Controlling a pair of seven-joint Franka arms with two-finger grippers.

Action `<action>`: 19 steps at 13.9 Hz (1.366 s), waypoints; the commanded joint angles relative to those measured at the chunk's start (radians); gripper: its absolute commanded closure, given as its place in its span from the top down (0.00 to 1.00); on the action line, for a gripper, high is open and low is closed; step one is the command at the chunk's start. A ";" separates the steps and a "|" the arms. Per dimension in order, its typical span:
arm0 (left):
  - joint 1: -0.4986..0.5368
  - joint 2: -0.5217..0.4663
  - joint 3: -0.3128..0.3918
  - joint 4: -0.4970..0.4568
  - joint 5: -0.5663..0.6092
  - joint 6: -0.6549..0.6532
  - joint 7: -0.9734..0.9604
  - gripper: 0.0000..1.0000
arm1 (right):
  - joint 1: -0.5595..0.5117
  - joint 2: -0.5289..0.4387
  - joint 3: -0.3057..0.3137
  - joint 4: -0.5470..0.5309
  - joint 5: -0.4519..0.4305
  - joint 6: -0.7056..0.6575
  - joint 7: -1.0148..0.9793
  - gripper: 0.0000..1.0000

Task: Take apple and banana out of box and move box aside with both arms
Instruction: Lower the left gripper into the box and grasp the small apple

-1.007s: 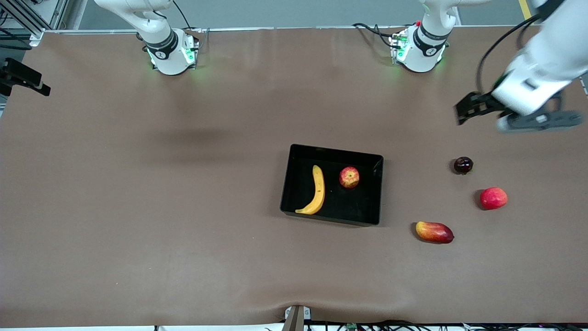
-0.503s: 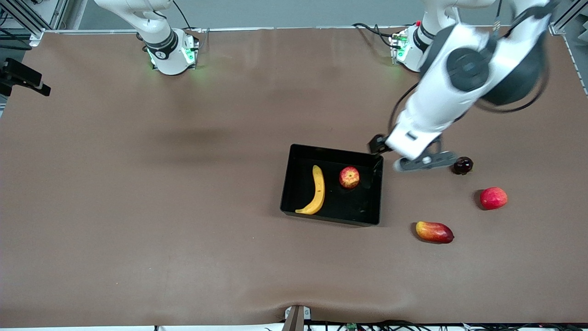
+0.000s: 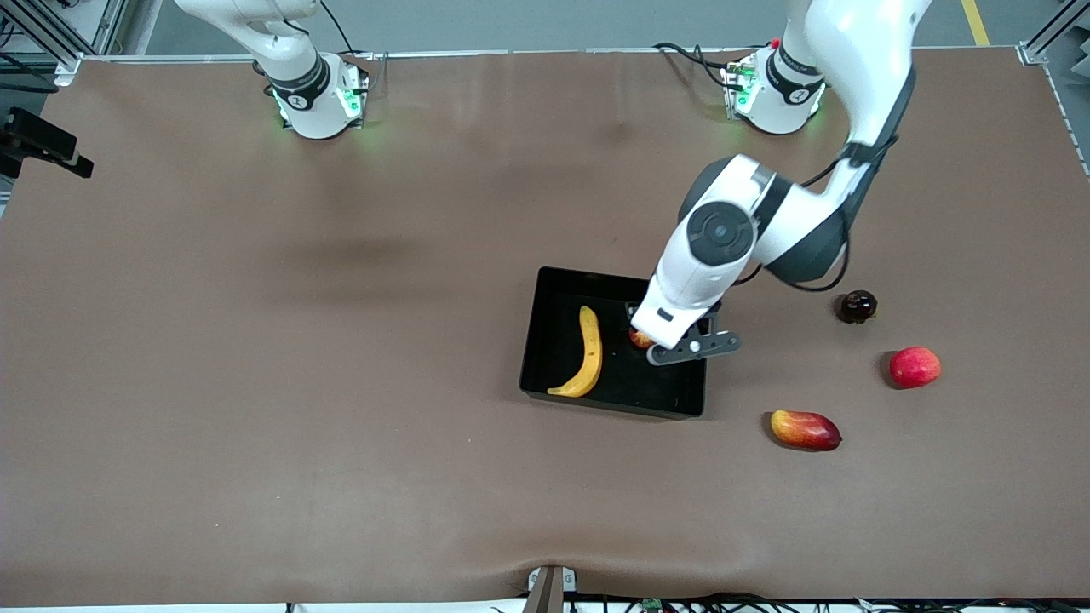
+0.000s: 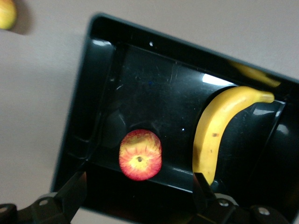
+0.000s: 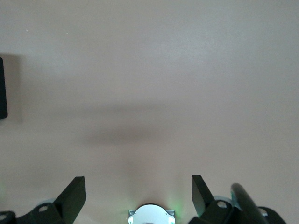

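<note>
Front view: left gripper point(image 3: 649, 334) over apple point(image 3: 639, 339), jaws open.

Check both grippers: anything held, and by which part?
Nothing held. Left gripper is open over the apple in the box; right gripper is open over bare table.

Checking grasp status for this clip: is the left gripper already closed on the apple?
No. In the left wrist view the left gripper is open over the apple, its fingers spread wide apart.
</note>
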 commanded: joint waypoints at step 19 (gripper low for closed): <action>-0.043 0.130 0.007 -0.094 0.093 0.129 -0.036 0.45 | -0.026 0.000 0.013 0.004 0.016 -0.006 -0.005 1.00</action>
